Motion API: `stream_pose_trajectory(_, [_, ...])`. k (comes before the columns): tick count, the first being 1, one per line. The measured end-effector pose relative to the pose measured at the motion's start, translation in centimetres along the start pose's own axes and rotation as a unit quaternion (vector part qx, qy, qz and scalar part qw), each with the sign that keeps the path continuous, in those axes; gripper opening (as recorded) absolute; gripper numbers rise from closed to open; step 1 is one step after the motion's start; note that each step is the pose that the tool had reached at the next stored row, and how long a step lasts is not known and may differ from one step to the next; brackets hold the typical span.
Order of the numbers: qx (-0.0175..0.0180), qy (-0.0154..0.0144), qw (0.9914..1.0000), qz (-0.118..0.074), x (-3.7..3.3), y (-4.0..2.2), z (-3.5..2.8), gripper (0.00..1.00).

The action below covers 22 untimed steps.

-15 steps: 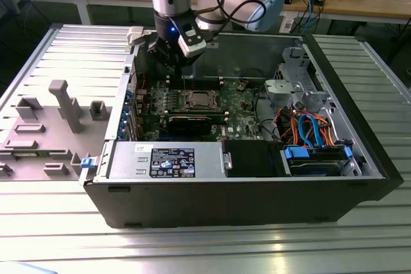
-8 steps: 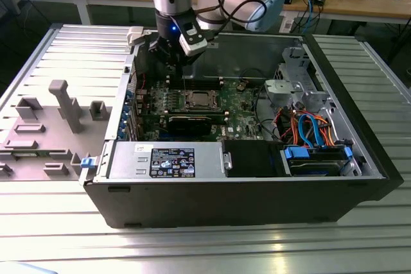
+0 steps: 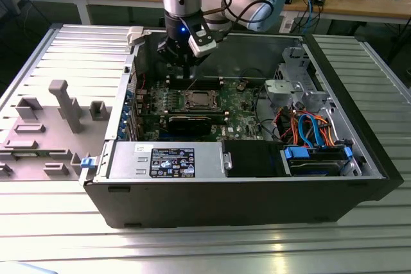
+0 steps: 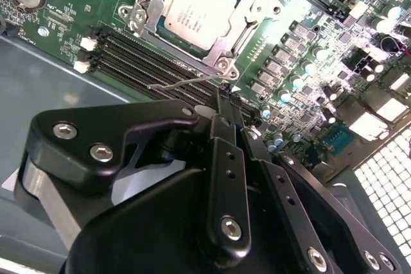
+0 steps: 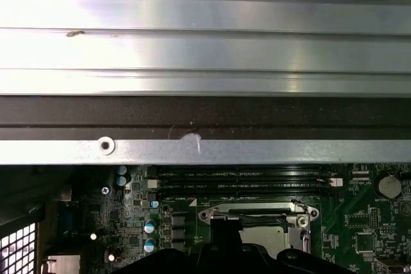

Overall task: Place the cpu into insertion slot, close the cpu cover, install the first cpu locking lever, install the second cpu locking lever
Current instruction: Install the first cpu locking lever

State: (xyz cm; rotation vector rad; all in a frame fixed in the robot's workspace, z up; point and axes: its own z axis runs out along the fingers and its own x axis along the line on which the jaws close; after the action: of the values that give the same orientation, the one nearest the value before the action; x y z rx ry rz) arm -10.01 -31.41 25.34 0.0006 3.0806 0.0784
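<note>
The cpu (image 4: 200, 8), grey metal top up, lies in the insertion slot (image 5: 302, 221) on the green motherboard. The cpu cover (image 4: 183, 44) lies flat over it, framing the chip. One thin wire locking lever (image 4: 186, 80) sticks out free beside the socket's corner. My gripper (image 4: 230, 104) hangs just above the board with its black fingers shut, tips right by that lever's end, and I cannot tell whether they touch it. In the exterior view the gripper (image 3: 187, 72) stands over the far edge of the socket with the cpu (image 3: 196, 100).
Black memory slots (image 4: 148, 62) run beside the socket. The case's metal wall (image 5: 205, 152) stands close behind the gripper. A power supply (image 3: 167, 158), a drive bay (image 3: 314, 158) and orange and blue cables (image 3: 308, 126) fill the near side. A grey fixture (image 3: 64, 104) sits at the exterior view's left.
</note>
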Motion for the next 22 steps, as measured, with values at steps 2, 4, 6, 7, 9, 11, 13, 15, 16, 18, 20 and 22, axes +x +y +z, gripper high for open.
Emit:
stream_pose_trajectory(2, [-0.0014,-0.0001,1.00000,0.000,-0.01,0.01,0.02,0.11])
stream_pose_trajectory(4, [-0.0022,-0.0002,1.00000,0.000,-0.01,0.00,0.05,0.11])
stream_pose_trajectory(6, [-0.0023,0.0000,1.00000,0.000,-0.30,-0.01,0.21,0.11])
stream_pose_trajectory(7, [-0.0023,0.0000,1.00000,0.000,-0.50,-0.01,0.28,0.11])
stream_pose_trajectory(9, [-0.0020,0.0000,1.00000,0.001,-0.67,0.01,0.33,0.11])
stream_pose_trajectory(11, [-0.0017,-0.0001,1.00000,0.002,-0.72,0.03,0.37,0.11])
stream_pose_trajectory(13, [-0.0014,-0.0003,0.99997,0.008,-0.77,0.05,0.48,0.11])
stream_pose_trajectory(15, [-0.0013,0.0005,0.99995,0.010,-0.78,0.04,0.51,0.11])
stream_pose_trajectory(16, [-0.0017,0.0008,0.99995,0.010,-0.78,0.04,0.54,0.11])
stream_pose_trajectory(18, [-0.0019,0.0011,0.99995,0.009,-0.83,0.05,0.63,0.11])
stream_pose_trajectory(20, [-0.0005,0.0014,0.99995,0.010,-0.97,0.29,0.81,0.11])
stream_pose_trajectory(22, [0.0002,0.0021,0.99995,0.009,-1.01,0.29,0.86,0.11])
